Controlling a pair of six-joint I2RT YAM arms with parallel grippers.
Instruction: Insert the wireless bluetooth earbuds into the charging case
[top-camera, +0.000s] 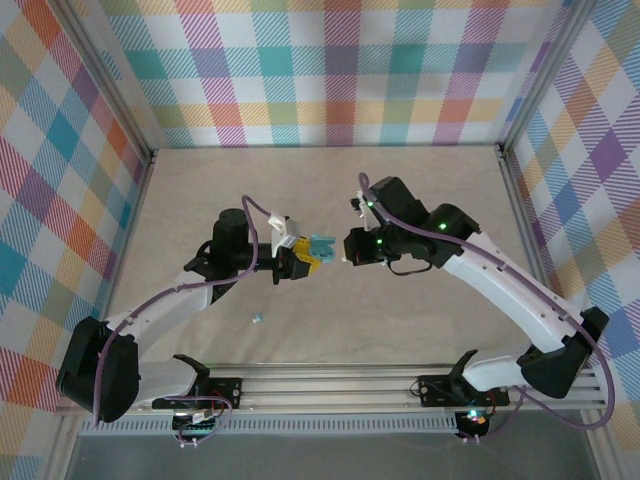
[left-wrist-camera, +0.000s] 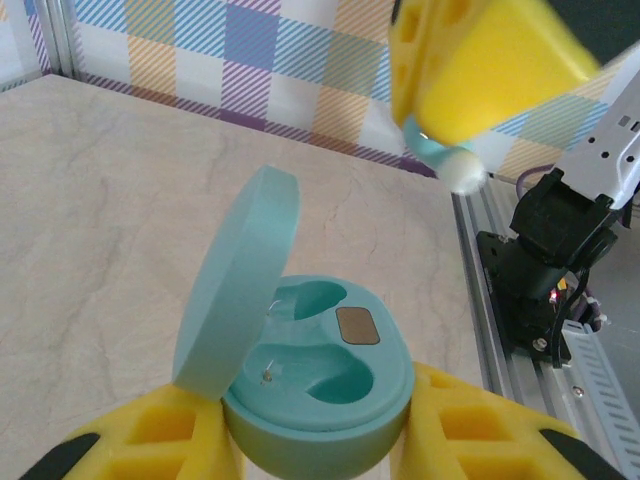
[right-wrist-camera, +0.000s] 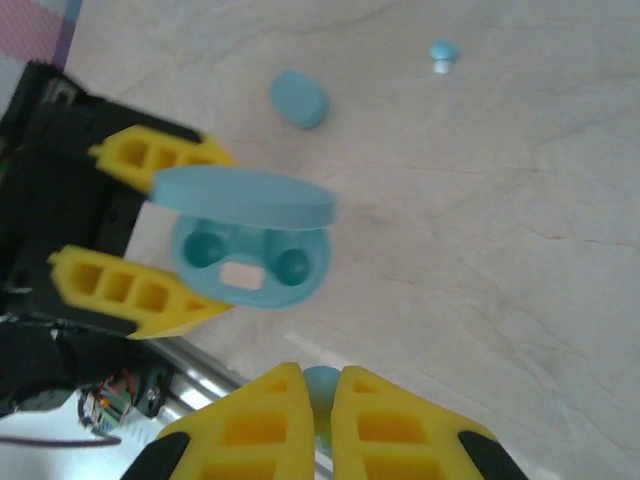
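The teal charging case (left-wrist-camera: 330, 385) stands open, its lid (left-wrist-camera: 235, 290) tipped up to the left and both sockets empty. My left gripper (left-wrist-camera: 320, 445) is shut on the case's body, holding it above the table (top-camera: 318, 250). My right gripper (right-wrist-camera: 322, 400) is shut on one pale teal earbud (right-wrist-camera: 322, 382), a short way off from the open case (right-wrist-camera: 250, 262). In the left wrist view that earbud (left-wrist-camera: 447, 160) hangs white tip down from the right gripper's yellow fingers (left-wrist-camera: 480, 70), above and to the right of the case. Another earbud (right-wrist-camera: 442, 55) lies loose on the table (top-camera: 258, 319).
A rounded teal pebble-like piece (right-wrist-camera: 298, 98) lies on the table beyond the case. The aluminium rail (top-camera: 330, 385) with both arm bases runs along the near edge. Plaid walls (top-camera: 330, 70) close in the back and both sides.
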